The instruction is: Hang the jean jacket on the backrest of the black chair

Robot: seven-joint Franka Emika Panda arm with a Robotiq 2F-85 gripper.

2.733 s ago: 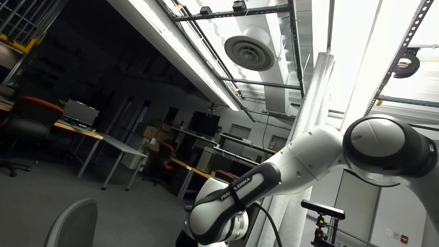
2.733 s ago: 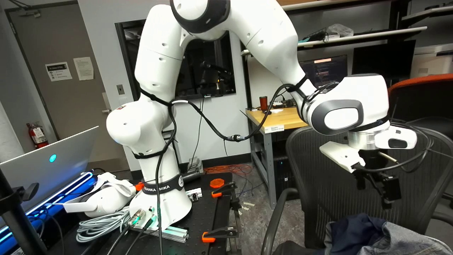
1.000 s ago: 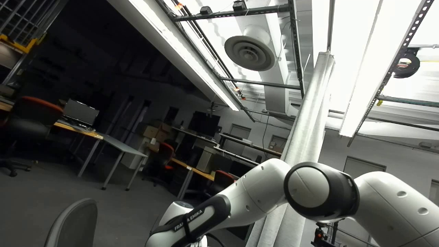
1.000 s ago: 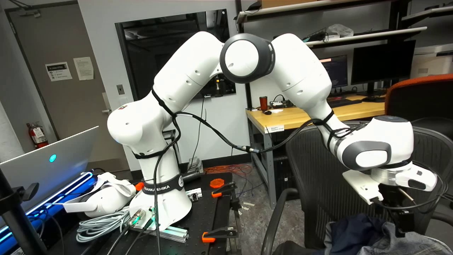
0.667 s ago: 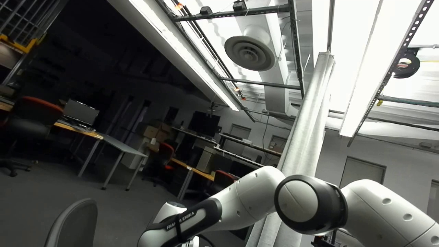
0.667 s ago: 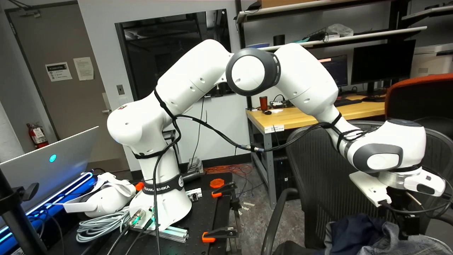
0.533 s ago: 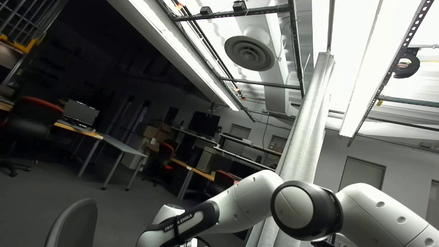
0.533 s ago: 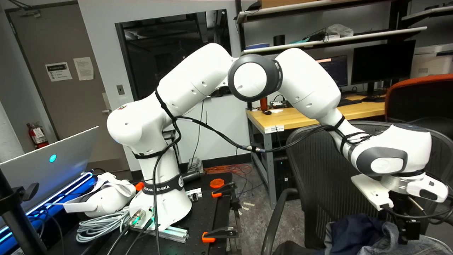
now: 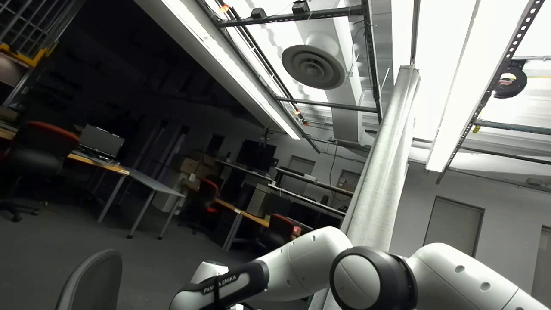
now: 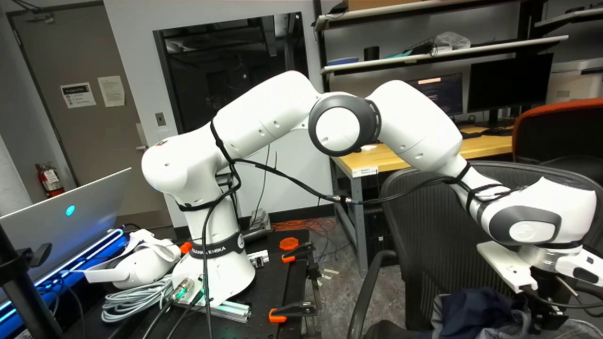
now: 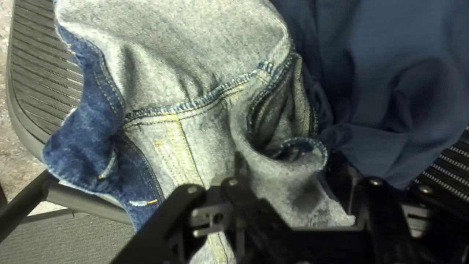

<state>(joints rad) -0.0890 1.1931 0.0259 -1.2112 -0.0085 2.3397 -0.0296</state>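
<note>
Since hanging presumably needs a pinch first, gripper (image 11: 295, 176) has jaws wide over jacket (image 11: 198, 73), seemingly holding nothing; jacket lies bunched on chair (image 10: 433, 268), below backrest (image 10: 421, 221) top.

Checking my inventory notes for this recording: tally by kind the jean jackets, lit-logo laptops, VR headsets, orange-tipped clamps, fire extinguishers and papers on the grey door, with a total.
Jean jackets: 1
Lit-logo laptops: 1
VR headsets: 1
Orange-tipped clamps: 2
Fire extinguishers: 1
Papers on the grey door: 2
Total: 8
</note>
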